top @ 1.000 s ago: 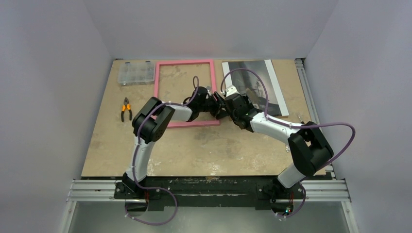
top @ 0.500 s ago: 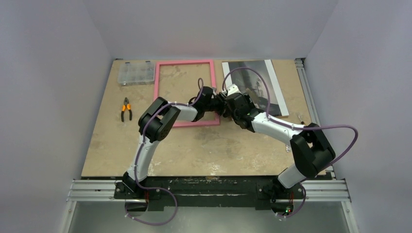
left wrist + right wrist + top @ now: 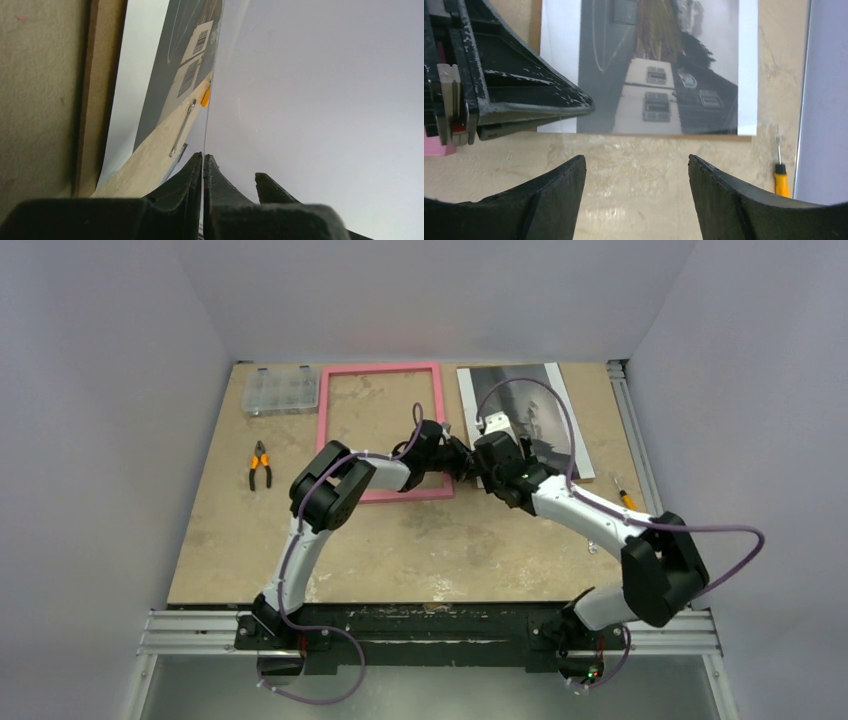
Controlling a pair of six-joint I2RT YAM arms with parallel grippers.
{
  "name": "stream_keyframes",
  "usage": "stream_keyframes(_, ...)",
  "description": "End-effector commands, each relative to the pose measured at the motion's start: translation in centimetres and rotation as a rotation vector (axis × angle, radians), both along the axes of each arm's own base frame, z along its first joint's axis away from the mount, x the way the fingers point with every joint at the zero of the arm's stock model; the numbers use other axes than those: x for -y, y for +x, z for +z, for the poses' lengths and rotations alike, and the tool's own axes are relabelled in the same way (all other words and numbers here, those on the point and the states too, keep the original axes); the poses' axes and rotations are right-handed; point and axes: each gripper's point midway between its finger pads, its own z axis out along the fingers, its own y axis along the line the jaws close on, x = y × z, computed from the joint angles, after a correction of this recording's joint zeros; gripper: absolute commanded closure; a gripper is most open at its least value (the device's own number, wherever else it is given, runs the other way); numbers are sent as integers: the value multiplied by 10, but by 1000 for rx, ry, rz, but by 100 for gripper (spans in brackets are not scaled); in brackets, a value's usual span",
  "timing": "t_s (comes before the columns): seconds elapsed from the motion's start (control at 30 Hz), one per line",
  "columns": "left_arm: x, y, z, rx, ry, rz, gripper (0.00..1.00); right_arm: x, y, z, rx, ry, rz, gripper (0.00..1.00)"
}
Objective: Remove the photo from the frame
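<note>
My left pincer is pinched shut on the edge of a thin clear sheet. My right pincer stands wide with nothing in it, over bare desk just short of the photo. The photo lies flat near the desk's far right corner. It is out of the frame, which lies just beside it along the far edge.

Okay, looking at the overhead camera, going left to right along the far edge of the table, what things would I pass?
clear compartment box → pink frame → photo
</note>
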Motion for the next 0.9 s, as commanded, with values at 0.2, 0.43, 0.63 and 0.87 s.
stream_keyframes(0.2,16,6,47,62,-153,-29,100,73,-59,40,83,599,-366,18)
stream_keyframes(0.43,13,5,64,80,-167,-19,100,131,-77,-15,16,862,-671,42)
stream_keyframes(0.63,14,8,68,62,-200,0,100,160,-58,-36,29,1071,-669,49)
stream_keyframes(0.87,14,12,71,55,-222,19,100,189,-29,-40,84,1157,-636,59)
